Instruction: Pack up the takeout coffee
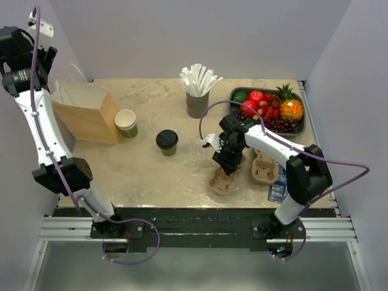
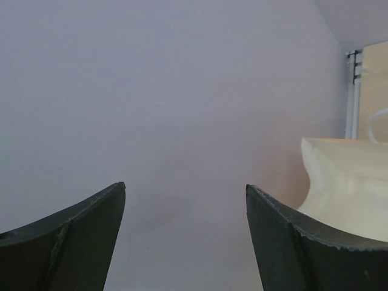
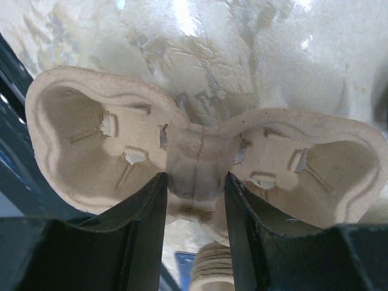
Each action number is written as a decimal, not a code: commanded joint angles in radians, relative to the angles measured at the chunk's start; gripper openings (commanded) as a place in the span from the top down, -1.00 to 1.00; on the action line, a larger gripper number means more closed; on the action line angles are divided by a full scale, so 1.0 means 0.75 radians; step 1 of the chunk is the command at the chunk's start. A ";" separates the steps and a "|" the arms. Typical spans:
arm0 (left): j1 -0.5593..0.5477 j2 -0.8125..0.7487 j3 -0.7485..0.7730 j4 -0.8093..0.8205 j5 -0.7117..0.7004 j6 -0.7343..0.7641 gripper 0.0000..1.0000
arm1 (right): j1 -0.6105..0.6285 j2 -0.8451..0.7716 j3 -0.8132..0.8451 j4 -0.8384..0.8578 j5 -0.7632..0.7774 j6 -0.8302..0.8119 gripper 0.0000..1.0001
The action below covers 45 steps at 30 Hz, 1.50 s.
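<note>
Right gripper [image 3: 195, 177] clamping pulp cup carrier [image 3: 79, 139], takeout coffee [image 1: 167, 143] apart

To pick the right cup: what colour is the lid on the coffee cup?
Black lid; top external view shows it best.

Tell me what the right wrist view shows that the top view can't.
Right wrist only: the right gripper pinching the cup carrier at its narrow middle bridge, with both wells empty. Top only: the takeout coffee standing lidded mid-table, a white-lidded cup beside the paper bag, and the straw cup. Both: the carrier, the gripper and the marbled table.
</note>
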 commanded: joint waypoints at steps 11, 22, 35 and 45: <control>0.025 0.004 0.046 0.066 -0.061 0.071 -0.79 | -0.025 0.049 0.022 0.104 0.144 0.539 0.21; 0.133 0.097 0.102 0.021 0.232 0.404 -0.85 | -0.023 -0.198 0.125 -0.050 -0.052 0.381 -0.62; 0.148 0.219 0.063 -0.449 0.770 1.163 -0.72 | -0.023 -0.288 0.018 0.122 -0.187 0.447 -0.61; 0.041 0.387 0.097 -0.404 0.630 1.106 -0.44 | -0.023 -0.274 0.063 0.079 -0.185 0.410 -0.58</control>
